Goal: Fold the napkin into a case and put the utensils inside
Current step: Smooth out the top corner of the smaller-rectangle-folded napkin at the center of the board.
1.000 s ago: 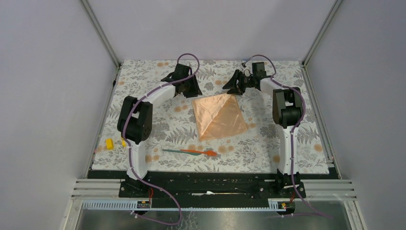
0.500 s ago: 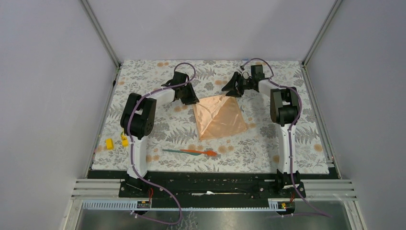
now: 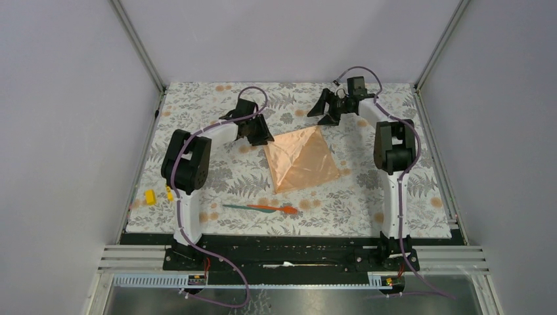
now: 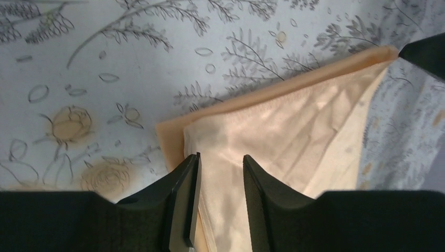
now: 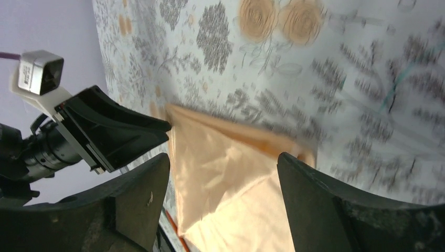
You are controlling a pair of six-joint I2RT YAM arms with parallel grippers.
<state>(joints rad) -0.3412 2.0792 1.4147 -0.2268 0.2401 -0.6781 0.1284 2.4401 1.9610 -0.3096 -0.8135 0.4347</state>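
- Left fingers [image 4: 181, 202]: a narrow gap between them, sitting low over the left-hand corner of the napkin [image 4: 283, 136], with the top layer's edge running through the gap. Nothing looks pinched, and I can't tell if they're touching the cloth. My guess is they're lined up there to catch that top layer for the next fold.
- Right fingers [image 5: 320, 205]: spread wide and empty, up off the cloth past the napkin's far corner. They are still opening and moving clear so the left side has room.
- The napkin lies flat mid-bench on the grey floral tablecloth [image 3: 368, 203]. It's doubled over, with a crease running from its far corner, so I'd call it partly folded and no case yet.
- Utensils [image 3: 259, 208]: the teal one and the orange one lie overlapping. They're on the tablecloth nearer the arm bases, apart from the napkin.
- Containers: the only one would be the case, and it doesn't exist yet, so nothing is inside anything.
- The small yellow block [image 3: 150, 197] sits off by the left edge, out of the way.
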